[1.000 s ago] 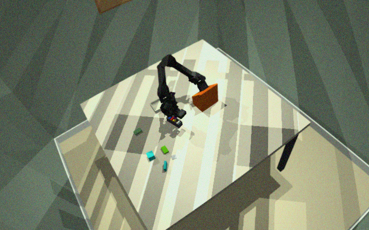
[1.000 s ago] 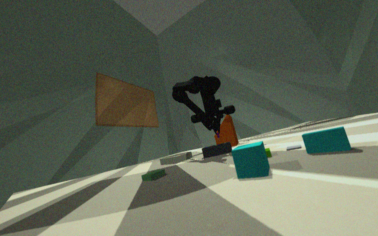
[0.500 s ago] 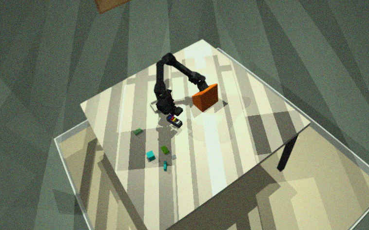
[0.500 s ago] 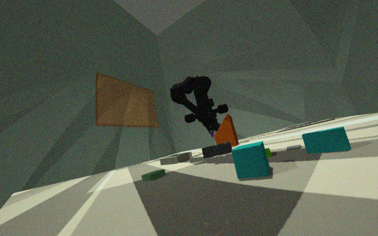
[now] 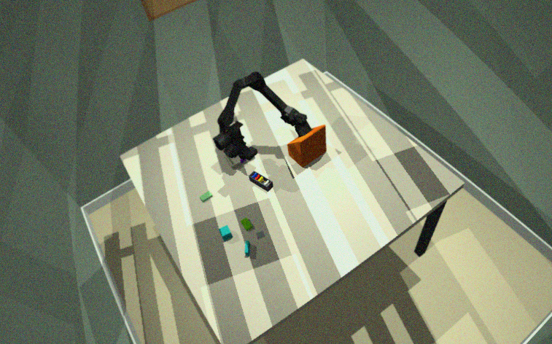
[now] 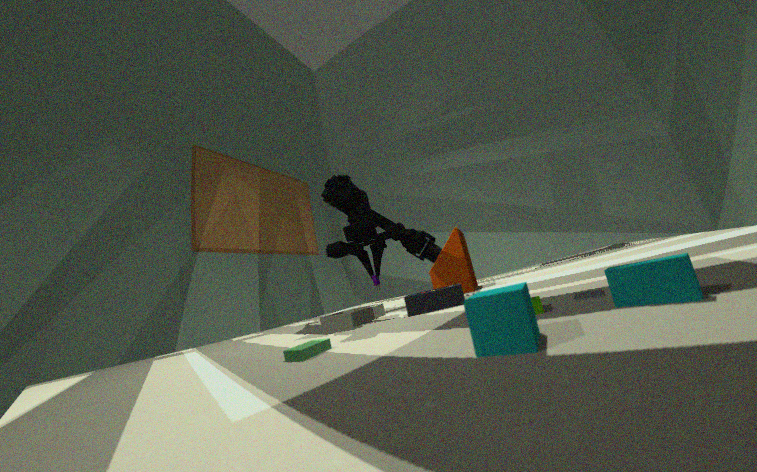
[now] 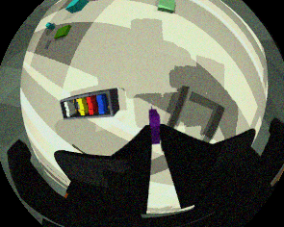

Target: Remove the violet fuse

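The black parallel-jaw end effector (image 6: 374, 275) is clamped on the small violet fuse (image 7: 154, 125), held in the air above the striped tabletop (image 5: 337, 221). The dark rectangular fuse block (image 5: 260, 180), carrying white, yellow, red and blue fuses, sits apart from it. The grey shallow tray (image 7: 196, 110) lies near the fuse.

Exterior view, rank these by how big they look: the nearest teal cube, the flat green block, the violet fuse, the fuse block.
1. Teal cube, though it is nearest the camera.
2. Fuse block.
3. Flat green block.
4. Violet fuse, a speck clamped in the gripper.
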Robot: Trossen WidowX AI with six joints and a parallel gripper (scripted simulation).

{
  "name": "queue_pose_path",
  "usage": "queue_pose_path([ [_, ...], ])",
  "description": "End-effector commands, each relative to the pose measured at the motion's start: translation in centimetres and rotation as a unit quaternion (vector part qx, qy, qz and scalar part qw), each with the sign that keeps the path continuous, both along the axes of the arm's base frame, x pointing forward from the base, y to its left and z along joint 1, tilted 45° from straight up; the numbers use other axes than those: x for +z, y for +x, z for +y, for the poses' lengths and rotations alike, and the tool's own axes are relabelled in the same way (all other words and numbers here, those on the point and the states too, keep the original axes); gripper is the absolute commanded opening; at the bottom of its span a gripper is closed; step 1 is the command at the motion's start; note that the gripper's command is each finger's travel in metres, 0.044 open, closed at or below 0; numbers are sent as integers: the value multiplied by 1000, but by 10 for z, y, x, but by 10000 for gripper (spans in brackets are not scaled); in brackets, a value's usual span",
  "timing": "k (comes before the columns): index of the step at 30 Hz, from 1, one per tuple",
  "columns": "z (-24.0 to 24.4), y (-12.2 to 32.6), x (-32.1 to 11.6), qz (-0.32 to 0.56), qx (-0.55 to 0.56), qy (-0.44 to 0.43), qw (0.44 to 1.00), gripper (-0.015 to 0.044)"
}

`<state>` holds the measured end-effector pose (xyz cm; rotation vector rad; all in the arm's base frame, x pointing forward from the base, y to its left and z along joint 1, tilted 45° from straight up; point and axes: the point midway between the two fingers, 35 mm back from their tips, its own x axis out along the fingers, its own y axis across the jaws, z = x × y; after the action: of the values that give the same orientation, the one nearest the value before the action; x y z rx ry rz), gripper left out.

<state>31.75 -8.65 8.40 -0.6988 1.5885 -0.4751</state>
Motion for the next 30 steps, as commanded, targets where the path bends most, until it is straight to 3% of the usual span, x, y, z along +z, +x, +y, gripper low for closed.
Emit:
queue_pose_path([
  [1,-20,-6,22,0,2,-5,1000,0],
  [10,-63,-30,66,2,-1,-18,1000,0],
  [30,-82,-31,49,1,-1,-18,1000,0],
])
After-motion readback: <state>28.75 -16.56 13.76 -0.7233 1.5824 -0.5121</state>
